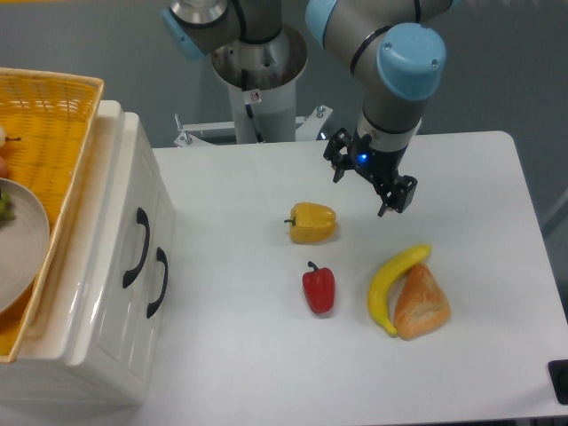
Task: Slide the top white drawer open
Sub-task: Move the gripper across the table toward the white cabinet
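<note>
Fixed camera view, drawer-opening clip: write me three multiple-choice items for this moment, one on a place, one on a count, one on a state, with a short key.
1. Where does the red pepper lie?
A. on the table, nearer the camera than the yellow pepper
B. in the wicker basket
C. on top of the bread

2. How many black handles show on the white drawer unit?
A. one
B. two
C. four

3. What state is the gripper in?
A. shut on the banana
B. open, holding nothing, above the table
C. shut on a drawer handle

Key: 1 A, the red pepper sits on the tabletop just below the yellow one. 2 B, the upper handle and the lower handle are the only ones visible. 3 B, its fingers stand apart over bare tabletop, far from the drawers.
</note>
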### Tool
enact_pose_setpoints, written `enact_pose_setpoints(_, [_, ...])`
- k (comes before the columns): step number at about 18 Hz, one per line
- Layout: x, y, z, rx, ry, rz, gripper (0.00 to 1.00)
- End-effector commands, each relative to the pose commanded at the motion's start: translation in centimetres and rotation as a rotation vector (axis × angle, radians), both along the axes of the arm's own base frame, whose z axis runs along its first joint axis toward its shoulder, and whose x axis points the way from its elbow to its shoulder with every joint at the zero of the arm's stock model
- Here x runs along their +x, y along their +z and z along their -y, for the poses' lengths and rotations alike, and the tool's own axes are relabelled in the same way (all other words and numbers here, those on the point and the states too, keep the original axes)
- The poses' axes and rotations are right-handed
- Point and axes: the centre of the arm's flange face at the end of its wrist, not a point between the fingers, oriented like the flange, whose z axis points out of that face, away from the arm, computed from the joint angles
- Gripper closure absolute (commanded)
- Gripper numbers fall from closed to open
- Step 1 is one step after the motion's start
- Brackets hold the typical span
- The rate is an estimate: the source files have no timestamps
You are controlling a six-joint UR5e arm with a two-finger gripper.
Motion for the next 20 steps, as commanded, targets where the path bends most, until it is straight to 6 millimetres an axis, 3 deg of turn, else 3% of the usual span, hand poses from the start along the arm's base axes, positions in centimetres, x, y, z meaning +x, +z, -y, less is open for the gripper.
enact_pose_setpoints(5, [0.8, -0.3, -1.0, -0.007, 0.021, 0.011, 0.00])
enact_pose_setpoints(11, [2.8, -1.2, -4.0, -0.018, 0.174, 0.050, 0.00])
enact_pose_setpoints(16, [3.5, -1.1, -5.7, -0.020, 0.256, 0.056, 0.00])
enact_pose_setpoints(20, [5.4, -0.6, -7.5, 0.026, 0.245, 0.085, 0.00])
